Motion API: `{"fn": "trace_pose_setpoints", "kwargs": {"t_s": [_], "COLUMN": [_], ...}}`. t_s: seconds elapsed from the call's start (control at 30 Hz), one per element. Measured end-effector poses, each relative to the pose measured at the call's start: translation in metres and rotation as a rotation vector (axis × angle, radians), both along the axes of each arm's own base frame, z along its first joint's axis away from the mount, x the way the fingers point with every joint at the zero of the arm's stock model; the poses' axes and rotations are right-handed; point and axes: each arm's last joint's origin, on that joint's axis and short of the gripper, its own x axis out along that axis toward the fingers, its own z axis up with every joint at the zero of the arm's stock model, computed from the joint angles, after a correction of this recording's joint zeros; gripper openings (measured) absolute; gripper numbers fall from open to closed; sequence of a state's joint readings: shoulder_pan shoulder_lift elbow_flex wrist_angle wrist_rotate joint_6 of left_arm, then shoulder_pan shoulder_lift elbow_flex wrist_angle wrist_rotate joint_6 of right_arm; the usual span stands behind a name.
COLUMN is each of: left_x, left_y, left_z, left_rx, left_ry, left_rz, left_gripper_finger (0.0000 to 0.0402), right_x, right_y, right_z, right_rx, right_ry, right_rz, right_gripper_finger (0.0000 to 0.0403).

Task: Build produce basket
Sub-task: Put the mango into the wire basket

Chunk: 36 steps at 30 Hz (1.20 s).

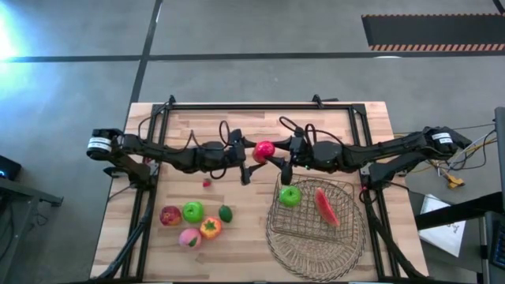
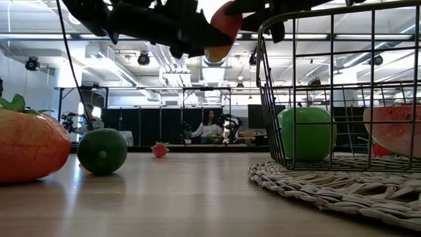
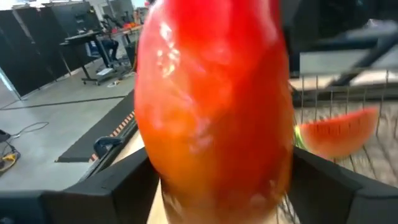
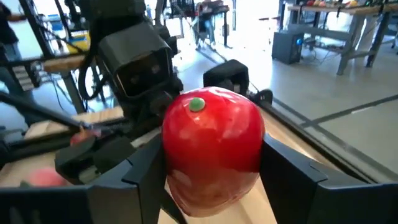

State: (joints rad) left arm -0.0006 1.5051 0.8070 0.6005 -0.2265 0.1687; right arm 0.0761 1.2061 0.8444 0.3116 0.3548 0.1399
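A red apple (image 1: 263, 148) hangs in the air above the middle of the table, between my two grippers. My left gripper (image 3: 217, 186) reaches it from the table's left and my right gripper (image 4: 211, 180) from the right; only the right is shut on it. The copper wire basket (image 1: 341, 225) stands on a round woven mat (image 1: 316, 256) at the near right and holds a green apple (image 1: 290, 196) and a watermelon slice (image 1: 326, 207). More produce lies on the table at the near left: a red fruit (image 1: 170, 215), a green apple (image 1: 193, 211), a lime (image 1: 226, 213), a pink fruit (image 1: 189, 237) and an orange one (image 1: 210, 227). My left gripper is opening around the red apple to let it go, one finger (image 3: 134, 186) on each of two opposite sides (image 3: 155, 168). The fingers come level from the table's left. The apple is lifted clear of the table. My right gripper pinches the same apple by two opposite sides (image 4: 255, 155), one finger (image 4: 286, 174) on each. Its fingers come level from the table's right. The apple's end with the green dot (image 4: 196, 104) faces up and toward this wrist.
A tiny red berry (image 1: 207, 183) lies alone on the wood between the arms and the near-left fruit. A black frame (image 1: 260, 105) borders the table's far edge and sides. In the low view a person sits far behind the table (image 2: 210, 125).
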Motion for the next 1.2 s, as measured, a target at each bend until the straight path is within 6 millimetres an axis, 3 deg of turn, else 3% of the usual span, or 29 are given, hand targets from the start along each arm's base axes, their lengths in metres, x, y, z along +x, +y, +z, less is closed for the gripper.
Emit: {"fn": "trace_pose_setpoints", "kwargs": {"t_s": [0.17, 0.3, 0.47, 0.63, 0.9, 1.2], "left_x": [-0.001, -0.004, -0.008, -0.008, -0.008, -0.008], "left_y": [0.000, 0.001, 0.001, 0.001, 0.001, -0.003], "left_z": [-0.011, -0.019, -0.027, -0.028, -0.027, -0.027], "left_rx": [0.006, 0.000, -0.018, -0.043, -0.063, -0.094], "left_ry": [0.123, 0.188, 0.218, 0.213, 0.207, 0.199], "left_rz": [0.002, 0.020, 0.060, 0.065, 0.072, 0.060], "left_gripper_finger": [0.0333, 0.0343, 0.0343, 0.0343, 0.0343, 0.0343], "right_x": [-0.013, -0.029, -0.054, -0.070, -0.052, -0.019], "right_y": [-0.001, 0.002, 0.020, 0.042, 0.065, 0.074], "right_z": [0.007, 0.019, 0.039, 0.049, 0.011, -0.037], "right_rx": [0.006, 0.049, 0.115, 0.337, 0.500, 0.522], "right_ry": [0.043, 0.111, 0.287, 0.521, 0.794, 0.990], "right_rz": [-0.009, -0.007, 0.050, 0.218, 0.386, 0.560], "right_gripper_finger": [0.0202, 0.0203, 0.0204, 0.0205, 0.0206, 0.0207]}}
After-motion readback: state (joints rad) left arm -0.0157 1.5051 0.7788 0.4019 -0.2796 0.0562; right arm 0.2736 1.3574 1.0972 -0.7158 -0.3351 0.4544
